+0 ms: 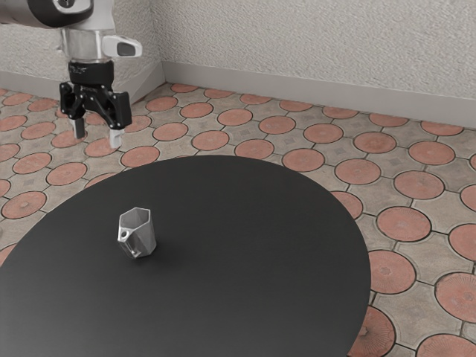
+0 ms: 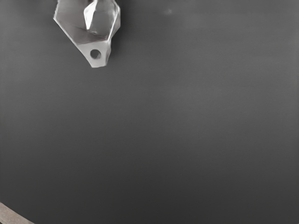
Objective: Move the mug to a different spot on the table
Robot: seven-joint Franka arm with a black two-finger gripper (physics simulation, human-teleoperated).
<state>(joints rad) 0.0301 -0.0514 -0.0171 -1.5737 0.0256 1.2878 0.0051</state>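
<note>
One mug (image 1: 136, 232) well apart from tool (image 1: 97, 137)

Round matte-black table (image 1: 260, 245) sitting on a floor (image 1: 357, 171) of reddish circle-pattern pavers, rough off-white walls (image 1: 335, 37) behind, plain grey baseboard (image 1: 312, 84) along the bottom.

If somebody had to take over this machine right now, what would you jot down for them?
Pincer: open, empty, up in the air toward the exterior view's upper left, well apart from the mug.
Mug: upright on the black table, on the side toward the exterior view's left, handle facing the camera.
Done: nothing; the mug is not yet gripped.
Left: come down over the mug, grip it, lift it, and set it down at another spot on the table.
</note>
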